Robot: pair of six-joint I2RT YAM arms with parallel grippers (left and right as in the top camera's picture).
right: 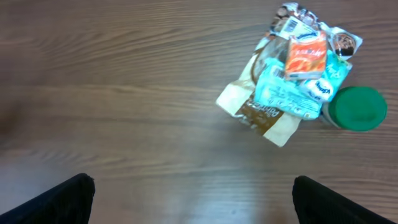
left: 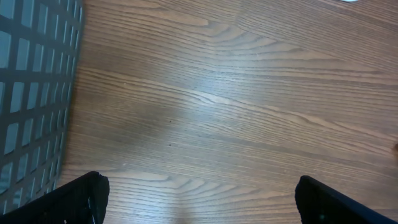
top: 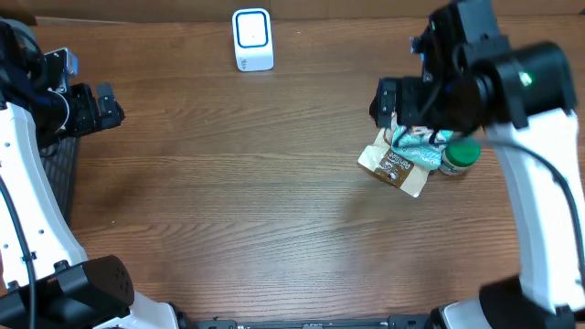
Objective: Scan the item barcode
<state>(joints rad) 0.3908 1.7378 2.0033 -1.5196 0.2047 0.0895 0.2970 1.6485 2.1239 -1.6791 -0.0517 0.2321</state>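
Right hand (right: 194, 202): fingers spread wide apart, holding nothing, positioned above the bare bench (right: 124, 93) near the item pile. The pile lies on the right side of the bench. It consists of a brown pouch (right: 264, 118) at the bottom, a teal packet (right: 283, 93) across it, an orange packet (right: 306, 56) on top, and a green-lidded jar (right: 356, 109) touching the teal packet's edge.

Left hand (left: 205, 199): fingers spread wide apart, empty, over bare wood beside a black mesh basket (left: 31, 81).

The white scanner (top: 252, 38) stands at the far edge, well apart from the pile.
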